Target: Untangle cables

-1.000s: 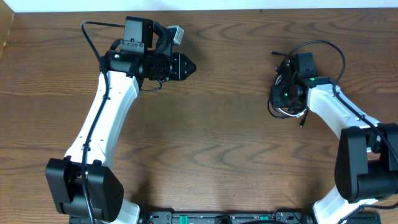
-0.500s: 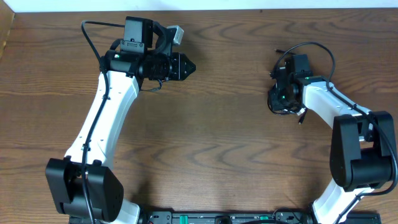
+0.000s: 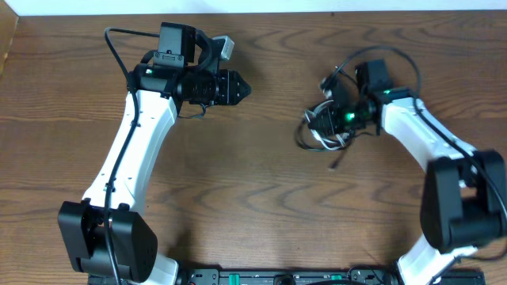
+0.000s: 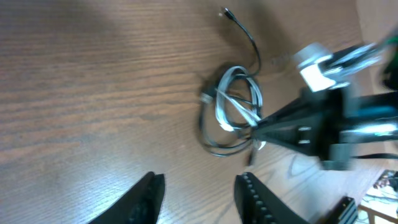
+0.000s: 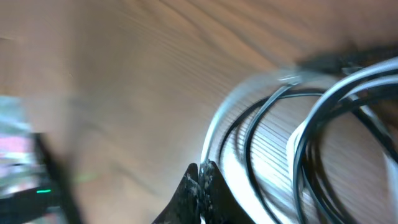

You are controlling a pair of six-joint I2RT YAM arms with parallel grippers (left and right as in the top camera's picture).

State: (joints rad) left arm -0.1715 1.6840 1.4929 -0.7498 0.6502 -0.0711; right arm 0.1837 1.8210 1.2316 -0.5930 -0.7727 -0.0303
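Overhead: the cables [image 3: 319, 128], black and white wound together, are held up right of centre over the table [image 3: 261, 206], nearer its far edge, with the right gripper [image 3: 339, 119] at them. Left wrist: the left gripper [image 4: 200, 193] is spread, empty, well short of them. Right wrist, blurred: fingertips [image 5: 191, 180] pressed together, apparently pinching the cables. The risk, I'd say: a one-handed drag only tightens the tangle.

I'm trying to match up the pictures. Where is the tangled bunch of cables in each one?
Overhead: cable coil right of centre, at the right end effector.
Left wrist: cable coil mid-picture, slightly right.
Right wrist: cable coil fills the right side, blurred.
Shared landmark: the right end effector's tip at the coil in every view.
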